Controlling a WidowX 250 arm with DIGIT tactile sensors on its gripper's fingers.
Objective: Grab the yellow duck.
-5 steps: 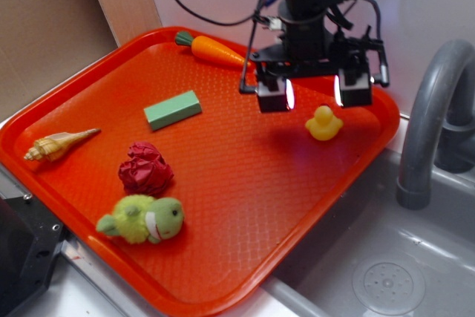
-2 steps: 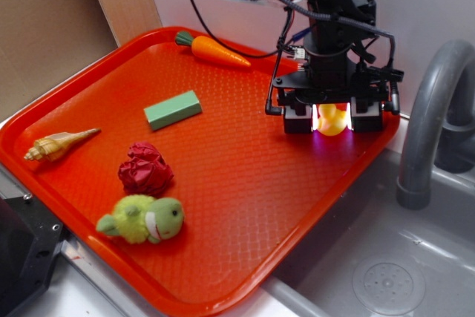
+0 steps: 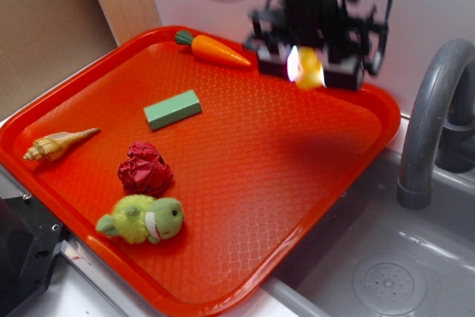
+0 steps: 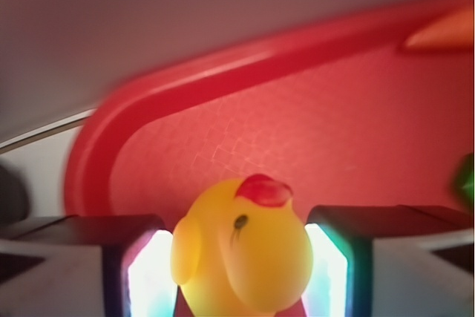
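The gripper [image 3: 308, 68] is clamped on the yellow duck [image 4: 241, 254], pads squeezing both sides (so it can't slip); it hangs above the tray [image 3: 223, 161], carrot [image 3: 211, 50] off beside it.

No text, label, brand, number or sign can be read in either view. The surfaces that show are all plain, without any letters. The exterior view is blurred around the arm, so small marks there cannot be told.
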